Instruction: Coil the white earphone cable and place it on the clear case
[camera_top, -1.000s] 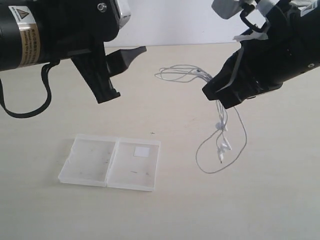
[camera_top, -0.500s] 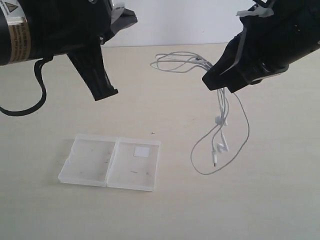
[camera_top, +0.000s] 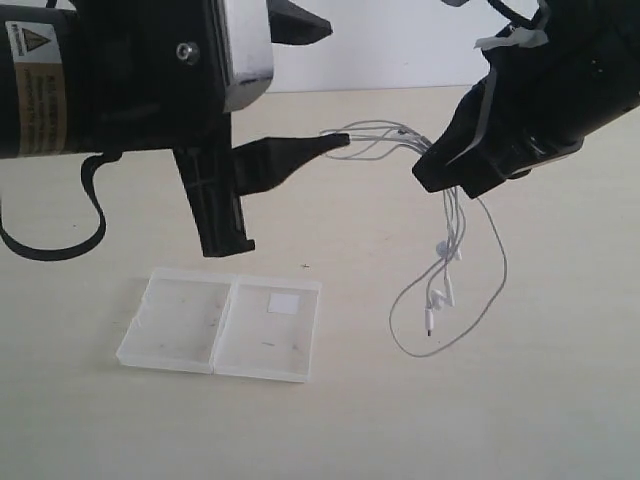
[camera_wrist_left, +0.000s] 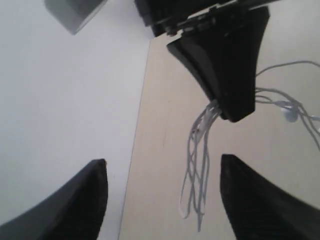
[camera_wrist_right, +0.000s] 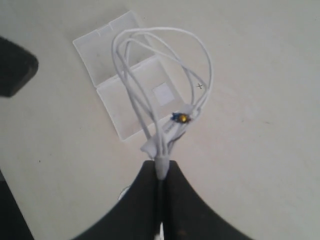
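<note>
- Your right claw (camera_top: 437, 177) pinches the cable (camera_top: 443, 248), held up right of the case (camera_top: 185, 325).
- Your left claw (camera_top: 322, 85) hangs above the case, its two sides wide apart.

Thin white earphone cable (camera_top: 452, 222): bunched strands pinched in my right jaws. Several loops stick out ahead of them, ends just beside lower finger of my wide-spread left jaws. Earbuds (camera_top: 440, 296), plug (camera_top: 429, 322) and slack loop hang beneath right jaws. Clear case (camera_top: 222, 322): open flat, two halves, white sticker (camera_top: 283, 303) on one, well apart from both jaws.
</note>
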